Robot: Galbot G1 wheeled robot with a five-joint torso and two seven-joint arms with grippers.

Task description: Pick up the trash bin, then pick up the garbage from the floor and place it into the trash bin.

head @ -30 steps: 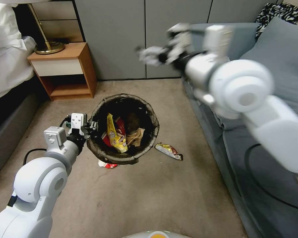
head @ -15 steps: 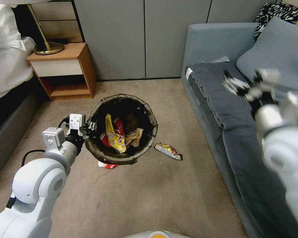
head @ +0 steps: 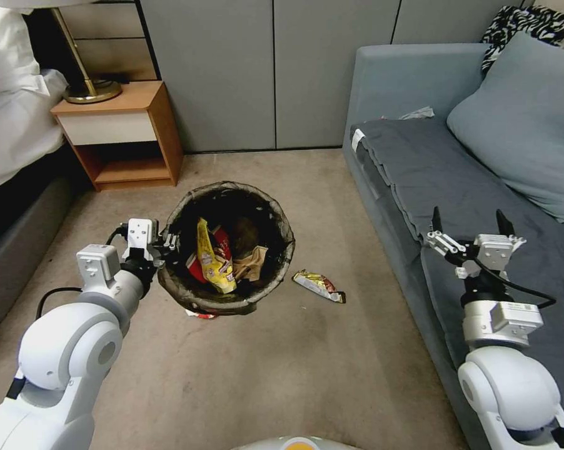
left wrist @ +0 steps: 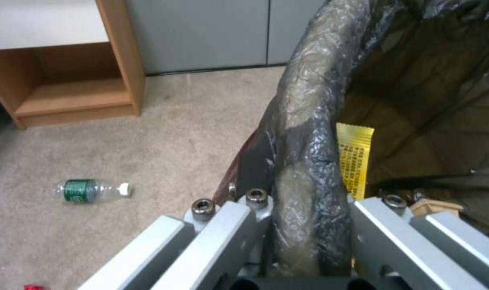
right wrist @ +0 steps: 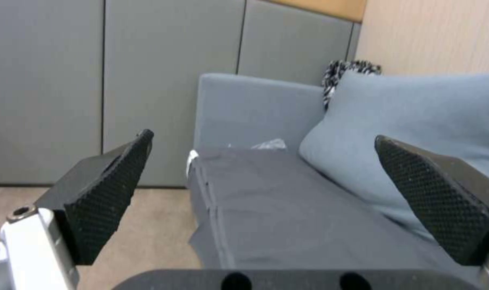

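- Dark liner plastic, folded over the rim of the trash bin (head: 227,247), is pinched between the fingers of the left gripper (head: 167,241); in the left wrist view the jaws close on either side of that wrinkled rim (left wrist: 309,169).
- Held at its left rim, the bin hangs over the floor (head: 282,375), and it has drifted slightly toward the robot's left since a second ago.
- Inside the bin lie a yellow snack packet (head: 211,257), a red wrapper (head: 224,240) and a tan paper bag (head: 253,262).
- On the carpet just beside the bin's right side rests a red-and-gold wrapper (head: 318,285); a red-and-white scrap (head: 201,314) peeks out under the bin's near edge.
- The left wrist view shows a small green bottle (left wrist: 91,190) lying on its side on the carpet, near the wooden nightstand (head: 122,134).
- The right gripper (head: 469,224) has moved: a second ago it was raised high in front of the grey wall panels, half a second ago it was coming down over the sofa (head: 432,162), and now it hovers low above the sofa's seat cushion, jaws spread wide and empty.
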